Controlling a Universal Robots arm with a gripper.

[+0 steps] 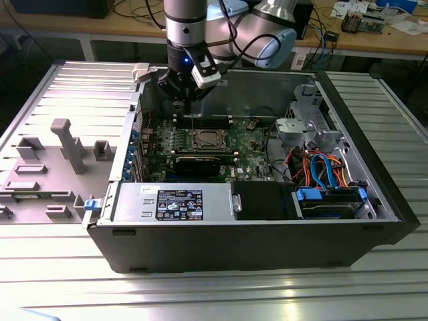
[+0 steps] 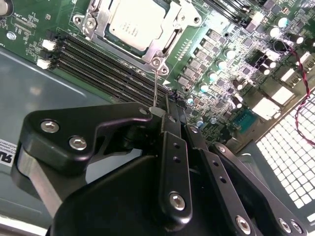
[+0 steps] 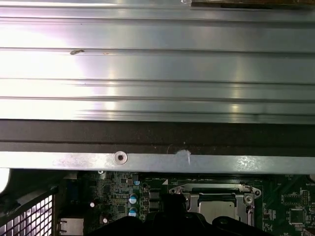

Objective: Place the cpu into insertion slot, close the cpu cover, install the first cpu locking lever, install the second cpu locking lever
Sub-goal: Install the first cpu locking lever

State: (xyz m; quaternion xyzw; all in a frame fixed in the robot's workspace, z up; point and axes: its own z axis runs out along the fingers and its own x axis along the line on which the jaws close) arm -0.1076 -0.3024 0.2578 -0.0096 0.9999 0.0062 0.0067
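The tool, pinching a thin lever, hangs above the covered cpu.

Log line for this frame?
gripper: shut, above board | cpu: in slot | cover: closed over cpu

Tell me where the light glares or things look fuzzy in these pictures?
First wrist view: strong glare on the ribbed metal table. Second wrist view: the close black gripper looks soft, the chip gleams pale. Exterior view: evenly lit, with a blue glow on the arm.
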